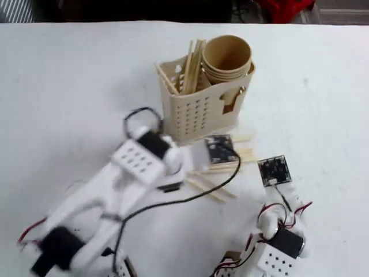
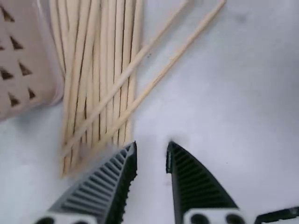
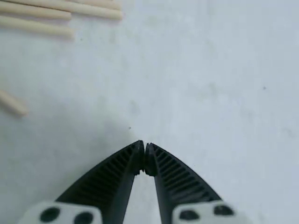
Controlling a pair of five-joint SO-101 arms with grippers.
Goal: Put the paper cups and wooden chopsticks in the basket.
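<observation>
The cream basket [image 1: 199, 112] stands at the table's middle back, with stacked paper cups [image 1: 226, 57] and upright wooden chopsticks [image 1: 190, 66] inside. Several loose chopsticks [image 1: 216, 182] lie on the table just in front of it. My left arm [image 1: 138, 161] stretches from the near left to that pile. In its wrist view the left gripper [image 2: 152, 151] is open by a narrow gap, empty, just short of the chopsticks [image 2: 98, 74] beside the basket wall [image 2: 23, 60]. My right gripper [image 3: 144, 148] is shut on nothing above bare table, with chopstick ends [image 3: 42, 21] farther off.
The right arm [image 1: 277, 242] sits low at the near right. A black cable [image 1: 190, 199] runs from the left arm's wrist across the loose chopsticks. White table lies open to the far left and right of the basket.
</observation>
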